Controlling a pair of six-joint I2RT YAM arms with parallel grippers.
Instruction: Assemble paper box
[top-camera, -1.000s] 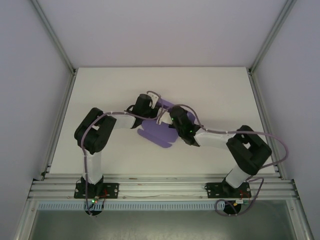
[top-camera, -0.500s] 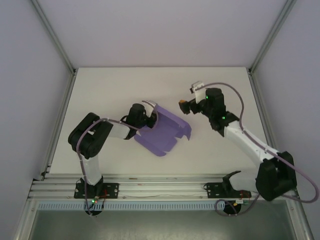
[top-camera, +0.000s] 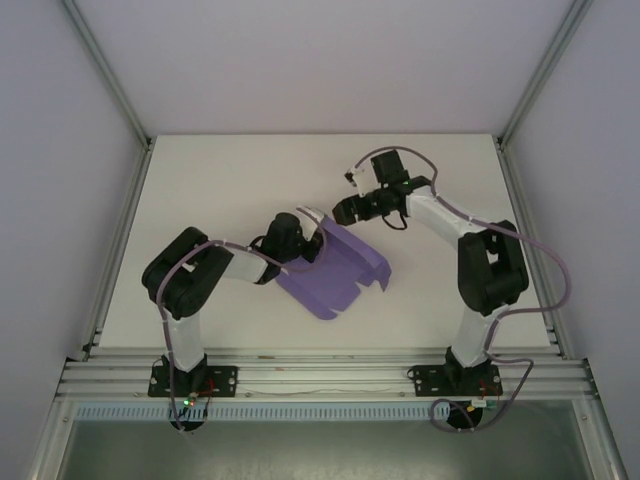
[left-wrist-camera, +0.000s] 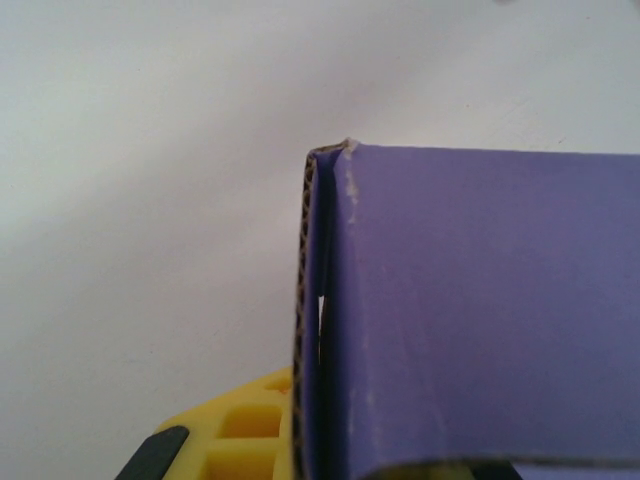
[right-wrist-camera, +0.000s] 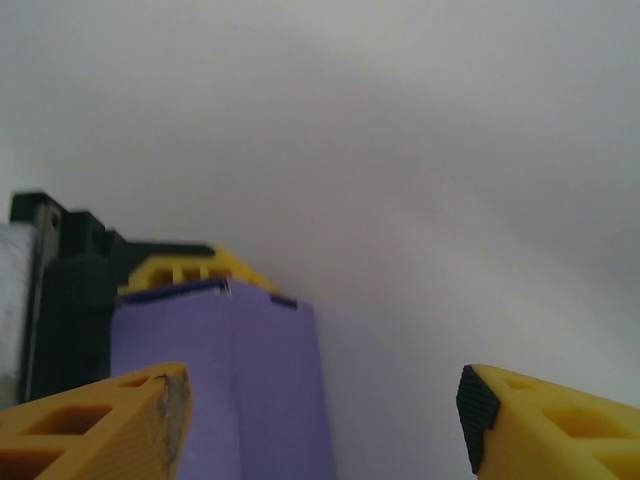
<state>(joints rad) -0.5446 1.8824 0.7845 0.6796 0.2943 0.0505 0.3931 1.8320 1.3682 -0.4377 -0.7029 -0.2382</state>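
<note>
Near the middle of the table (top-camera: 200, 180), I have the left claw (top-camera: 306, 238) pinching the box (top-camera: 338, 268) by its folded edge to prop it up, while the right claw (right-wrist-camera: 322, 405) hangs spread just beyond it, ready, I judge, to press a flap.

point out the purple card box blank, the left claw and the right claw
purple card box blank (top-camera: 338, 268): top external view, middle of its main panel.
left claw (top-camera: 314, 232): top external view, midway between its fingertips, clamped on the blank's edge.
right claw (right-wrist-camera: 322, 405): right wrist view, midway between its open yellow fingertips.
</note>
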